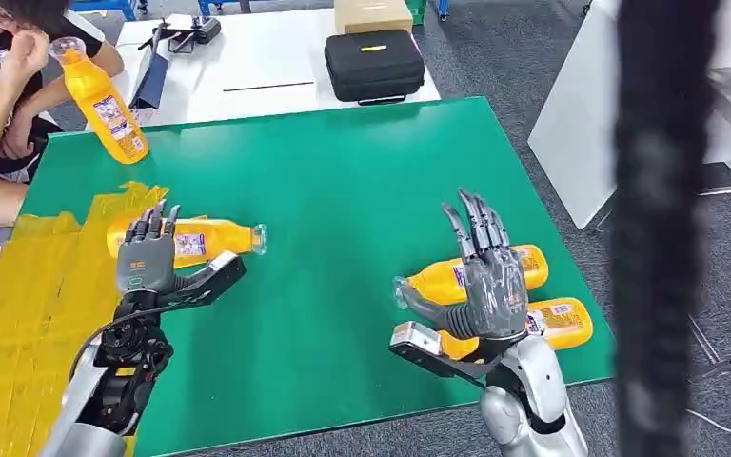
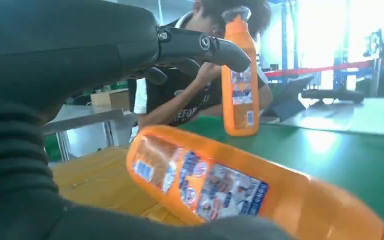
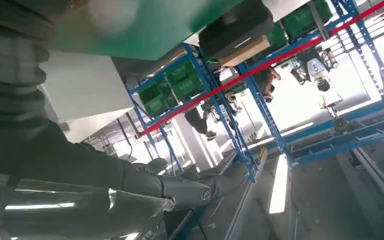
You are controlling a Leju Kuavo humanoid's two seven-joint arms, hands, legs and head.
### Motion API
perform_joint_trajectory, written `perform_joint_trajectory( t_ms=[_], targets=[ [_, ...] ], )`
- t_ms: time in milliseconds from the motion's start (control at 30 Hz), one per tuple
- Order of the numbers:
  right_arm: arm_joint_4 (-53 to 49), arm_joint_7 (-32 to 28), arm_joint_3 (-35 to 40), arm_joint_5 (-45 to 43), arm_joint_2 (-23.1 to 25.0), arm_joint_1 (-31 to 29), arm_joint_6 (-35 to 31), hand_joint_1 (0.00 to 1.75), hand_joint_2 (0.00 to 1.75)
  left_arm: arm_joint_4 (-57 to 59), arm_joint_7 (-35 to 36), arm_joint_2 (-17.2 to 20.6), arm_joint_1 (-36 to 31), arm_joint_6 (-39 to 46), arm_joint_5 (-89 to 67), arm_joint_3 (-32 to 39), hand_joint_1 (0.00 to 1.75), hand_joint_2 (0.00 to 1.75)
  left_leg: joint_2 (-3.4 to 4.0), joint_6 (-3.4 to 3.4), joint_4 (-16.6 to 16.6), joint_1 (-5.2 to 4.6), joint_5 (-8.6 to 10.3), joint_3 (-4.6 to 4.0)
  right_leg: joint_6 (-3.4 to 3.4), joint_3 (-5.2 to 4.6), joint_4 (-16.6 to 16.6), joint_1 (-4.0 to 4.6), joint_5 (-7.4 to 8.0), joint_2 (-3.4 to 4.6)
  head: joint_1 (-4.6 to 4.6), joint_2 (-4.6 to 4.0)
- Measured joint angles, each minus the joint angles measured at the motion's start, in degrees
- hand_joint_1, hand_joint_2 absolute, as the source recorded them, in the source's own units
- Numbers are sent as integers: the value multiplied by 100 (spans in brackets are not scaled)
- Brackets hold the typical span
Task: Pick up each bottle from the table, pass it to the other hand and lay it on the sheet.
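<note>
Orange liquid fills each of the four clear-capped bottles nearly to the neck. One bottle [image 1: 190, 238] lies on its side across the edge of the yellow sheet [image 1: 29, 295], cap pointing onto the green table [image 1: 343, 181]; the left hand [image 1: 146, 255] hangs at it with fingers extended and thumb spread, and the left wrist view shows the label just under the palm, but the hand is clear of it. Two bottles lie side by side near the table's right edge, the farther bottle [image 1: 531, 262] and the nearer bottle [image 1: 563, 322], with the right hand [image 1: 485, 276] raised in front of them, fingers straight and apart, gripping nothing. A fourth bottle [image 1: 105, 100] stands upright at the far left corner, in front of a seated person [image 1: 0, 86]. Judged risks: the lying bottle is round and may roll off the sheet if nudged by the departing fingers; a right-hand reach may knock the nearer bottle over the table edge.
</note>
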Motion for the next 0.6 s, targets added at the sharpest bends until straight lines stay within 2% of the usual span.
perform_joint_trajectory(
  t_ms=[100,133,233,333,467,600],
  targets=[
    [0,11,-31,44,0,1,4,0,175,-230,-257,-37,91,92,300,81,0,0,0,0,0,0,0,0,0,0,0,0,0,0,-2,0],
    [0,24,-53,94,0,2,13,0,175,-369,-575,-70,164,151,688,121,0,175,0,0,0,0,0,1,0,0,0,0,0,0,-2,0],
    [0,24,-195,241,-11,-19,116,0,175,-1116,-1658,-175,479,13,2546,140,0,175,1,0,0,0,0,-1,0,0,0,1,0,0,0,0],
    [9,61,-398,497,-101,-130,429,0,175,-2001,-2276,-230,776,-396,4150,112,0,175,9,1,0,0,-3,-1,0,-1,-1,0,0,4,0,0],
    [120,157,-652,774,-385,-377,980,0,175,-2709,-2643,-238,1017,-686,5034,109,0,175,0,3,0,-2,-3,-2,1,1,-2,-1,-1,1,0,0],
    [522,11,-883,757,-771,-751,1741,0,175,-2916,-2811,-238,1072,-791,5265,109,0,175,-4,10,0,-2,3,-2,9,3,-2,-2,6,1,-2,0]
  ],
)
